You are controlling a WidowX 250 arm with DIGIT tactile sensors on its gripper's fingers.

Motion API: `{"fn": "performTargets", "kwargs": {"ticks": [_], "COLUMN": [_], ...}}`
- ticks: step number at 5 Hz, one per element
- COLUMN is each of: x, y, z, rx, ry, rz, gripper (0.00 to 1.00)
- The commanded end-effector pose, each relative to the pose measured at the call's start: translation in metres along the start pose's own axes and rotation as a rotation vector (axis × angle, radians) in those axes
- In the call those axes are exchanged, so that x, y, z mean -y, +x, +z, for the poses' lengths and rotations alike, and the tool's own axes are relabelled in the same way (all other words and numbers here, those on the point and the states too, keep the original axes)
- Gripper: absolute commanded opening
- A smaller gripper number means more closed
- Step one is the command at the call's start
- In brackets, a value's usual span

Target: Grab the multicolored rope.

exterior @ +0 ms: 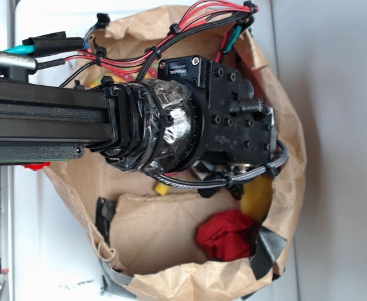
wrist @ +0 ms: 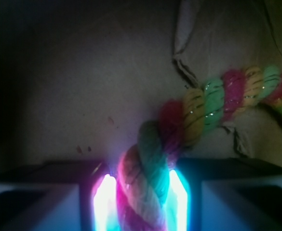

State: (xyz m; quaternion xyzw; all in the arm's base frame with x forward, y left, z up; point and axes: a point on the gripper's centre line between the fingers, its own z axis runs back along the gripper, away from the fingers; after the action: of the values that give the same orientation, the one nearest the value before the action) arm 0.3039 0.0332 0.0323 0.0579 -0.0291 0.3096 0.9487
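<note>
Rope fills the wrist view: the multicolored rope (wrist: 198, 108) — twisted strands of red, yellow and pale green — runs with its long axis from the bottom centre of that view up and to the right, where it bends toward the right edge. Its lower end sits between the two lit fingers (wrist: 104, 202) of the gripper (wrist: 143, 204), which press against it on both sides, so the jaws are clamped on the rope. Under it lies the brown paper floor of the bag (exterior: 170, 232), creased and torn near the rope's middle. From the exterior view the rope itself cannot be made out with any certainty; the black wrist of the arm (exterior: 233, 119), wrapped partly in shiny tape, reaches in from the left edge and covers the middle of the bag, hiding the gripper below it. A red cloth wad (exterior: 227, 235) lies near the bag's lower right wall, apart from the arm, and a yellow block (exterior: 258, 197) shows just above it against the right wall, partly hidden by a braided cable (exterior: 233, 180). Red and black wires (exterior: 189, 25) cross the bag's upper rim — the paper walls stand crumpled all around.
</note>
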Motion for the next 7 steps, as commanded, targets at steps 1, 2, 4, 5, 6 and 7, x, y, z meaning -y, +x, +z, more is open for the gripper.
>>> {"fn": "performTargets", "kwargs": {"ticks": [1,2,4,5,6,7], "x": [-0.034,-0.047,-0.038,-0.029,-0.028,-0.031], "y": [0.028,0.032,0.007,-0.005,-0.015,-0.021], "z": [0.073,0.1,0.152,0.166,0.181,0.19], "rx": [0.082,0.097,0.232,0.311,0.317,0.226], "ry": [-0.14,-0.159,-0.17,-0.189,-0.154,-0.149], "rz": [0.011,0.009,-0.202,-0.399,-0.475,-0.526], "gripper": [0.0,0.0,0.0,0.0,0.0,0.0]}}
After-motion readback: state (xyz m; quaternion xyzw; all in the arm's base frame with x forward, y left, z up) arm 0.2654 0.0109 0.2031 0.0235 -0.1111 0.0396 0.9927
